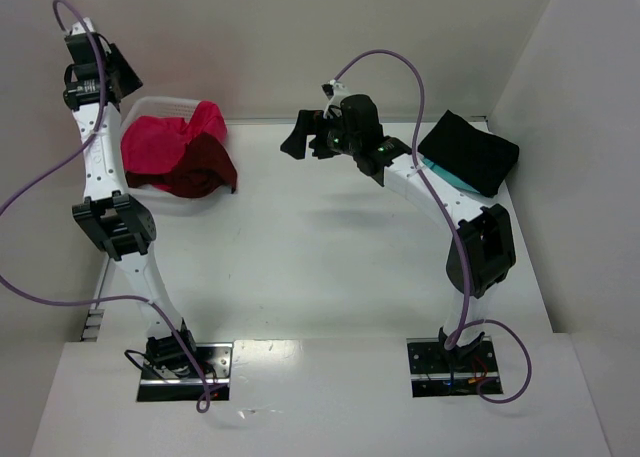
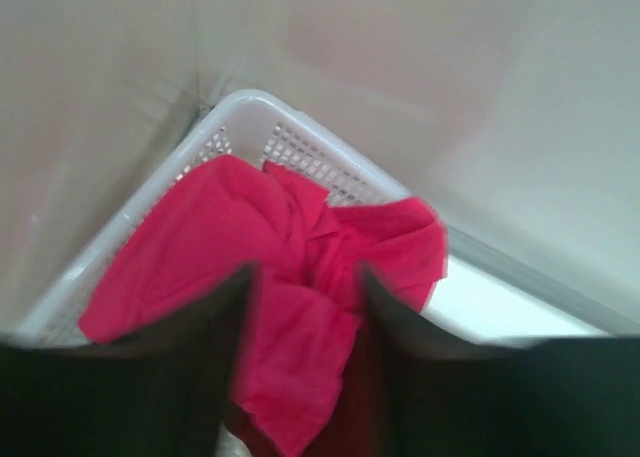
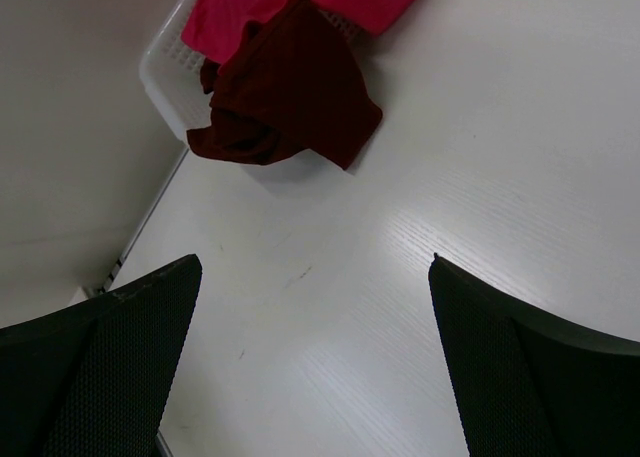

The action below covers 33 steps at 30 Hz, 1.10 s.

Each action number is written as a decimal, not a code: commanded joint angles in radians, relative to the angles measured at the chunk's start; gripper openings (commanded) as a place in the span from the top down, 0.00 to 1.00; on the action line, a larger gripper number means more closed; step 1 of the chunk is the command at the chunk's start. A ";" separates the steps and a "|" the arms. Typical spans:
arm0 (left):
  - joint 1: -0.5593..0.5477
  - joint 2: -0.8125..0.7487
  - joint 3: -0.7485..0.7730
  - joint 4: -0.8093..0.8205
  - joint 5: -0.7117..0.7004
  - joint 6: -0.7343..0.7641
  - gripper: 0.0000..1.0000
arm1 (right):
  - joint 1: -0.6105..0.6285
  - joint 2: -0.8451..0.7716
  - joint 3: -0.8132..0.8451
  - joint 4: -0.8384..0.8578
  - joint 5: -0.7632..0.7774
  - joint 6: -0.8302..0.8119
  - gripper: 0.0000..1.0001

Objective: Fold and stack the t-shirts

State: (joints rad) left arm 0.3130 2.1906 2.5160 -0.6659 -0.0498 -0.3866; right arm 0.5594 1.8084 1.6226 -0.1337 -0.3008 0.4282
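On the left wrist camera I saw the crimson-pink t-shirt (image 2: 220,237) heaped in the white lattice basket (image 2: 262,102), one fold lying over its right rim. My left hand (image 2: 303,277) hung blurred at the bottom of the frame, fingers (image 2: 190,367) parted, pink cloth showing between them.

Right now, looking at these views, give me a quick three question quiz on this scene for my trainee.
1. True or false: the maroon shirt lies wholly inside the basket.
2. Which lies on top at the far right? A maroon shirt, B black shirt, C basket.
3. What is the right gripper holding?
Key: 1 false, it drapes over the rim onto the table. 2 B. 3 nothing, its jaws stand open.
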 commanded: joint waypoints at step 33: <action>-0.012 -0.042 -0.461 0.203 0.079 0.041 1.00 | 0.011 0.002 0.020 0.011 0.026 -0.020 0.00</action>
State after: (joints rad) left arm 0.3016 2.2036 1.9968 -0.4942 -0.0086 -0.3439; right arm 0.5598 1.8088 1.6226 -0.1421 -0.2848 0.4137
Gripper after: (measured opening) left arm 0.001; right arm 0.999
